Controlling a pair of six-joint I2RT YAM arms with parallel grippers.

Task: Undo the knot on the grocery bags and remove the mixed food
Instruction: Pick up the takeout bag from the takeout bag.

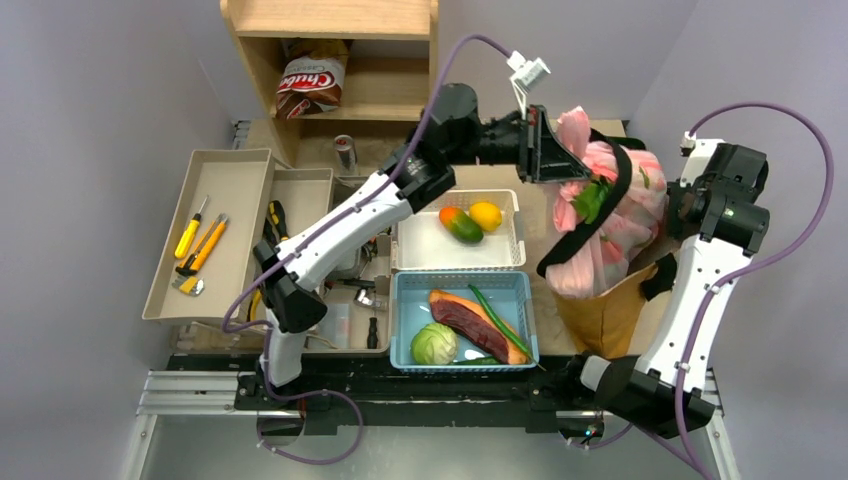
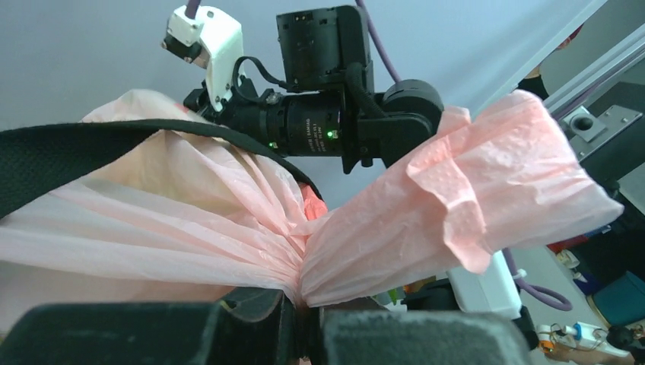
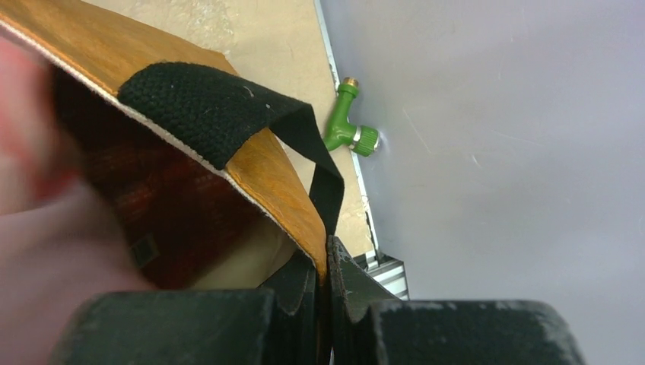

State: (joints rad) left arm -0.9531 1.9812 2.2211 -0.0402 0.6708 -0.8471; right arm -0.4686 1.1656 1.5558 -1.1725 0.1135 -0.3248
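Note:
The thin pink bag (image 1: 600, 235) sits inside the brown paper bag (image 1: 600, 315) at the right of the table. My left gripper (image 1: 548, 150) reaches across to the pink bag's top. In the left wrist view the left gripper (image 2: 302, 304) is shut on the gathered pink plastic (image 2: 395, 228), pulled taut. The knot is lost in the folds. Green leaves (image 1: 590, 200) of the food show through the pink bag. My right gripper (image 3: 327, 262) is shut on the brown bag's rim (image 3: 266, 171), where the black strap (image 3: 220, 114) joins. A black strap (image 1: 590, 225) loops over the pink bag.
A white basket (image 1: 505, 255) holds a mango (image 1: 460, 225) and a yellow fruit (image 1: 485, 215). The blue basket (image 1: 405, 300) has a meat slab (image 1: 470, 322) and a round green cabbage (image 1: 433, 344). Tool trays (image 1: 220, 190) lie left, a shelf (image 1: 385, 90) behind. A green fitting (image 3: 350, 122) lies by the right wall.

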